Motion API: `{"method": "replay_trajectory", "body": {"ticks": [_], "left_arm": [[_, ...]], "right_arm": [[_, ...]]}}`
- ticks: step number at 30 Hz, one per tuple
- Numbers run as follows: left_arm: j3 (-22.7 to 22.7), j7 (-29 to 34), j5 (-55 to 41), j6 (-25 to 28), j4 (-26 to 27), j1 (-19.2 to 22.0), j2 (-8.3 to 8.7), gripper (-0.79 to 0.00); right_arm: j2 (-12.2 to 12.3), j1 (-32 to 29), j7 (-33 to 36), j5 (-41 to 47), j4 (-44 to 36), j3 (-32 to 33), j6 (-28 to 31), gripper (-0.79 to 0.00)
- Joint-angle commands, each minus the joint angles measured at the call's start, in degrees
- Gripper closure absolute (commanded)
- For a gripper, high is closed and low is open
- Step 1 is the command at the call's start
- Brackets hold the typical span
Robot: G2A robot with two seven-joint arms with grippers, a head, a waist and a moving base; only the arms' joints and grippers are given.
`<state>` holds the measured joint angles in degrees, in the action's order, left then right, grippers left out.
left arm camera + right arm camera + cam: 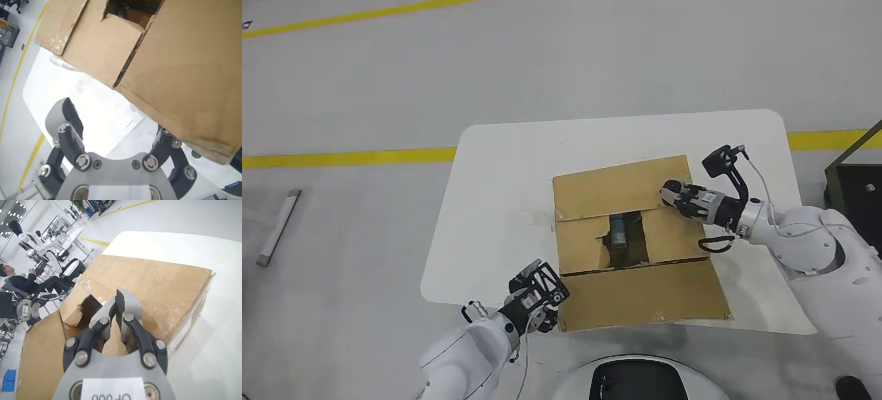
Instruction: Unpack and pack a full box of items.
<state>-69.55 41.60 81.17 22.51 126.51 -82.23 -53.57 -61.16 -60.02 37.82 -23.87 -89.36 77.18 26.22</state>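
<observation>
Closing step of packing: brown corrugated cardboard box (642, 290) at the centre of the white bench (502, 200), right gripper (674, 193) clenched over its right inner flap (674, 240), left gripper (545, 297) released at the near-left corner; next, presumably, folding the near flap inward.

Box (642, 290): plain brown cardboard, with glossy clear tape on the flaps.
Item (619, 232) inside: dark, bluish.
Surface (502, 200): white.
Floor (342, 80): pale grey, with yellow lines (342, 158).
Left end effector (117, 123) and right end effector (119, 302): silver-grey plates and fingers, black links, black ribbed pads (72, 113), bright metal screws. The right one carries a white label (112, 388) with black print.
</observation>
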Motion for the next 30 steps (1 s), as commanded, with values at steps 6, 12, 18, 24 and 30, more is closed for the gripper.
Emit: {"method": "replay_trajectory", "body": {"ticks": [6, 12, 18, 24, 30], "left_arm": [[-0.47, -2.46, -4.06, -2.21, -0.71, 4.01, -0.77, -0.785], [0.52, 0.61, -6.25, -7.28, -2.73, 10.31, -1.83, -0.785], [4.8, 7.05, -7.2, -15.25, -7.45, 16.93, -3.48, -0.785], [7.5, 8.95, -6.17, -18.35, -10.32, 19.82, -4.58, -0.785], [8.1, 8.83, -5.24, -18.69, -10.73, 19.96, -5.1, -0.785]], "right_arm": [[0.4, -0.65, -0.79, 0.7, -1.65, 1.91, 0.07, 0.0], [0.98, -1.4, -2.95, 1.09, -4.6, 6.32, -1.45, 0.0], [1.61, -3.8, -4.38, -0.2, -10.49, 10.65, -2.81, 0.0], [1.59, -7.35, -5.31, -6.41, -15.24, 7.65, -2.56, 0.0], [1.04, -8.48, -9.88, -17.59, -13.56, 1.49, -4.3, 0.0]]}}
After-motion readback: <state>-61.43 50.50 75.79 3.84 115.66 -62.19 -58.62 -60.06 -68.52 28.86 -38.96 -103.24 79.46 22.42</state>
